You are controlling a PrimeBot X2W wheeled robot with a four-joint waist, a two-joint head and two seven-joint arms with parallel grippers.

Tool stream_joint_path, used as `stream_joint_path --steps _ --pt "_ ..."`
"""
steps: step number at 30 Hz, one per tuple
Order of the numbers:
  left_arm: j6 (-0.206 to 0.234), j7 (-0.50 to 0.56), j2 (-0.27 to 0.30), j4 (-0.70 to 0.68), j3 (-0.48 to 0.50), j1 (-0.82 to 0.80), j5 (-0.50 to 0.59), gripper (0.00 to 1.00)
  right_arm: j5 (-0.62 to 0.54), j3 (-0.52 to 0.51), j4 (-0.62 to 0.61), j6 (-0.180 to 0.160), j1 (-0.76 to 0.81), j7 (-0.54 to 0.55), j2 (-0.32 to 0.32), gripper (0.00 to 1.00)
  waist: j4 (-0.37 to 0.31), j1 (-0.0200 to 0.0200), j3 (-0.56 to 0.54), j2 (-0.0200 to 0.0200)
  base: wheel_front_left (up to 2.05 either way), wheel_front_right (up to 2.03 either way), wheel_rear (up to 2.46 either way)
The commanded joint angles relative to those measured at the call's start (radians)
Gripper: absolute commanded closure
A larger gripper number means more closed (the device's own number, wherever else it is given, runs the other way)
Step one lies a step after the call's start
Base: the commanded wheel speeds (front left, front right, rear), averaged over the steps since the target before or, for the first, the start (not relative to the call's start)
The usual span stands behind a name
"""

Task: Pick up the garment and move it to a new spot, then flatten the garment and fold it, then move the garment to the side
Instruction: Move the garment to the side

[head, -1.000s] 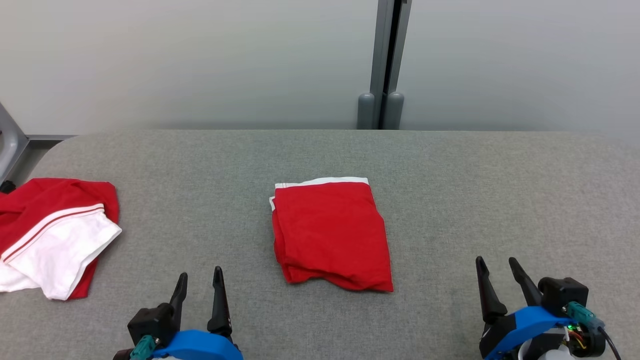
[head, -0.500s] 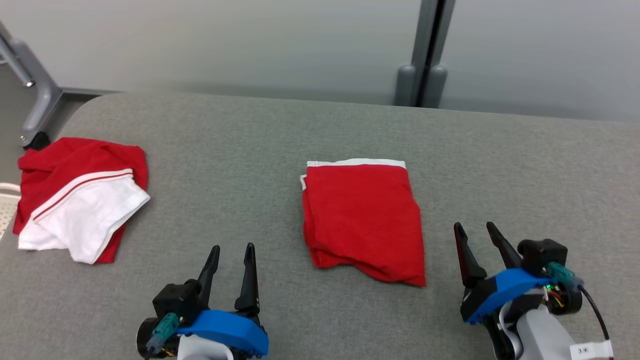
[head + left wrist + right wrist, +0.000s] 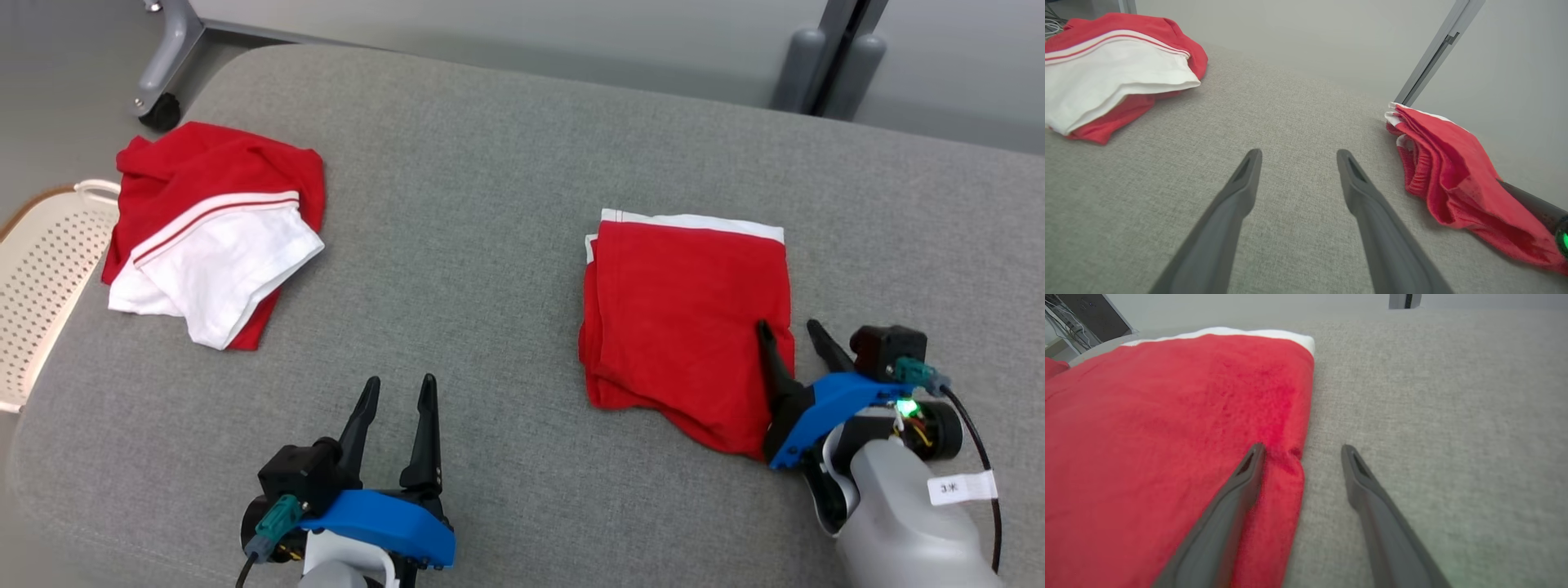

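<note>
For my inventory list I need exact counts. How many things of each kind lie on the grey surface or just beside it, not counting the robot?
Garments: 2 (folded garment, crumpled garment)
Basket: 1
Total: 3

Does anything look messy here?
Yes. The red-and-white garment at the table's left end lies crumpled in a heap, with a white part flopped out on top. The red garment in the middle is folded neatly.
</note>
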Motion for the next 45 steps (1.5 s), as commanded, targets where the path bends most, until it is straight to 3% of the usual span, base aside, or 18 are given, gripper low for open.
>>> stream_joint_path --steps 1,6,10,23,30,38,45 --pt "0.004 -0.003 -0.002 -0.005 -0.004 -0.022 -0.002 0.00 -0.005 0.009 0.023 0.000 0.005 0.004 -0.002 1.00 0.003 -0.0001 0.009 -0.0002 0.00 0.00 0.00" --pt "0.004 -0.003 -0.001 -0.001 -0.008 -0.032 0.009 0.00 0.012 0.031 -0.025 0.000 -0.006 0.003 -0.008 1.00 -0.047 -0.0001 0.009 -0.0002 0.00 0.00 0.00" --pt "-0.008 -0.003 -0.001 0.010 0.000 -0.033 0.027 0.00 0.039 0.041 -0.100 0.000 0.014 0.002 -0.002 1.00 -0.133 -0.0001 -0.019 -0.0002 0.00 0.00 0.00" --pt "-0.044 -0.003 -0.001 0.045 -0.016 -0.049 0.057 0.00 0.115 0.127 -0.198 0.000 0.094 0.002 0.019 1.00 -0.591 -0.0001 -0.071 -0.0002 0.00 0.00 0.00" --pt "-0.051 -0.003 -0.001 0.069 -0.020 -0.065 0.065 0.00 0.140 0.141 -0.216 0.000 0.128 0.002 0.021 1.00 -0.760 -0.0001 -0.056 -0.0002 0.00 0.00 0.00" --pt "-0.060 -0.003 0.001 0.085 -0.039 -0.098 0.074 0.00 0.131 0.135 -0.217 0.000 0.121 0.002 0.003 1.00 -0.790 -0.0001 -0.010 -0.0002 0.00 0.00 0.00" --pt "-0.058 -0.003 -0.001 0.101 -0.056 -0.131 0.095 0.00 0.045 0.119 -0.178 0.000 0.020 0.002 -0.104 1.00 -0.701 -0.0001 0.046 -0.0002 0.00 0.00 0.00"
